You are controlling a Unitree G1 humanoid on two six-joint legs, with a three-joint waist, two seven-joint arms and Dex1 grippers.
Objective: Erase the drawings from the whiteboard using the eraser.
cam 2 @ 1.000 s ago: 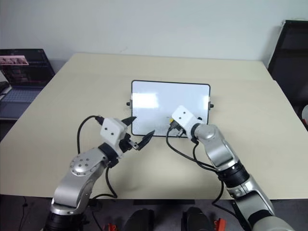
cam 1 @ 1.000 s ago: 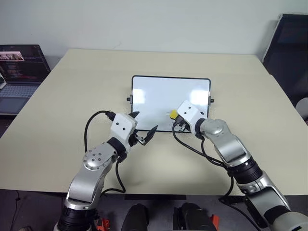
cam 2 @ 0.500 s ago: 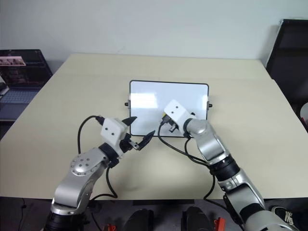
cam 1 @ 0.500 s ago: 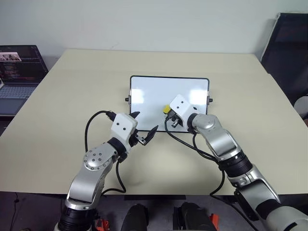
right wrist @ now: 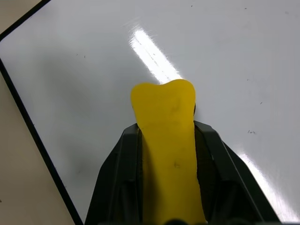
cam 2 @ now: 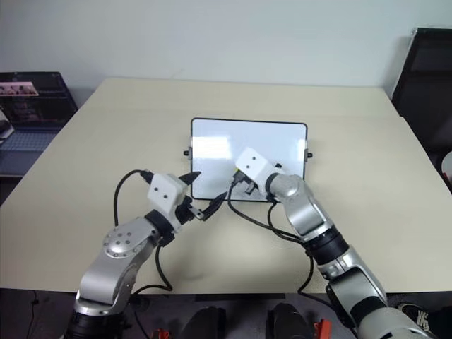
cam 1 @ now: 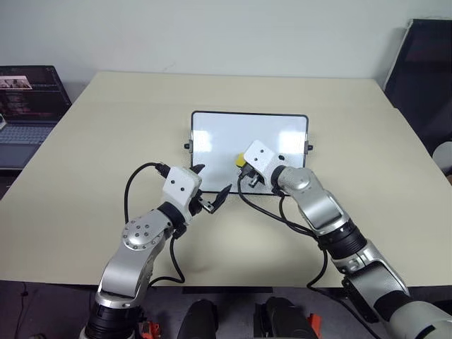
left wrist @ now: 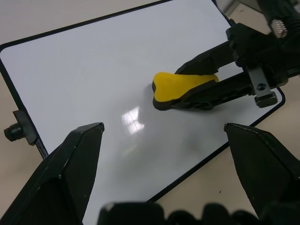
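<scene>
The whiteboard (cam 1: 219,138) lies flat in the middle of the table, black-framed, with small side knobs. My right gripper (cam 1: 244,167) is shut on the yellow eraser (cam 1: 241,162) and holds it against the board's near middle. From the right wrist, the eraser (right wrist: 166,140) sits between both fingers over the white surface (right wrist: 234,56). The left wrist view shows the eraser (left wrist: 183,86) with its dark underside on the board (left wrist: 93,70). My left gripper (cam 1: 213,180) is open and empty at the board's near left corner. No drawings are to be seen on the board; the surface that shows is plain white with glare.
The beige table (cam 1: 106,141) has free room all around the board. An open laptop (cam 1: 28,106) stands off the table's left side. A dark chair (cam 1: 424,78) is at the far right. Black cables loop from both wrists over the near table.
The eraser in my right gripper has edged a little leftward along the board's near part. The whole view shifted slightly. My left arm has stayed put.
</scene>
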